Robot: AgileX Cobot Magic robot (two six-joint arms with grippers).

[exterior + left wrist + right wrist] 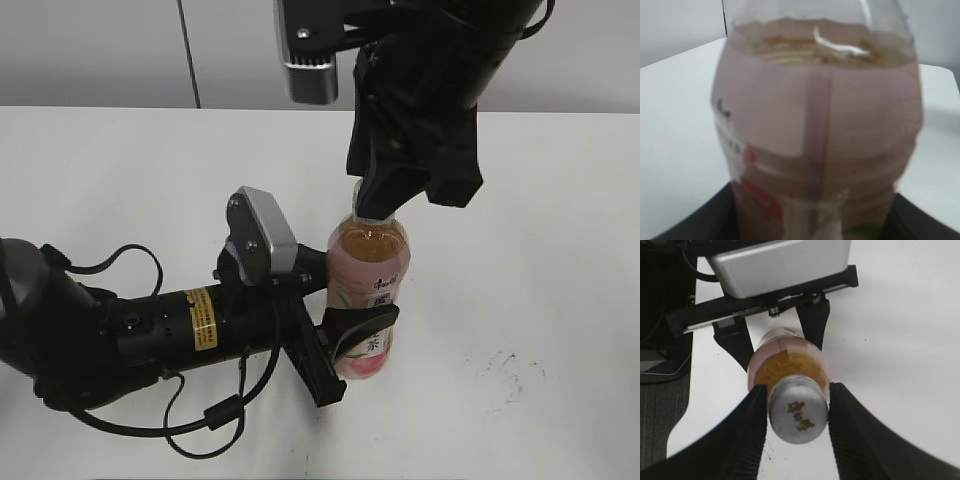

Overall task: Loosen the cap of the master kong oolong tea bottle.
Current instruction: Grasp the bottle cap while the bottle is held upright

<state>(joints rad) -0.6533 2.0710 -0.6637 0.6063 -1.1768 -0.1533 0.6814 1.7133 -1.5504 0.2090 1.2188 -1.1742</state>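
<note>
The master kong oolong tea bottle (pixel 368 290) stands upright on the white table, clear with amber tea and a pink label. My left gripper (pixel 335 340) is shut on its lower body; the left wrist view shows the label (pixel 815 130) filling the frame between the dark jaws. My right gripper (pixel 378 205) comes down from above and is opening around the cap (pixel 798 409), a round white cap with a dark logo, between both ribbed fingers (pixel 796 412). In the exterior view the cap is mostly hidden by the fingers.
The white table (pixel 540 300) has faint dark scuff marks (pixel 510 372) to the bottle's right. The left arm's body and cables (pixel 150 340) lie across the front left. A grey wall rises behind the table.
</note>
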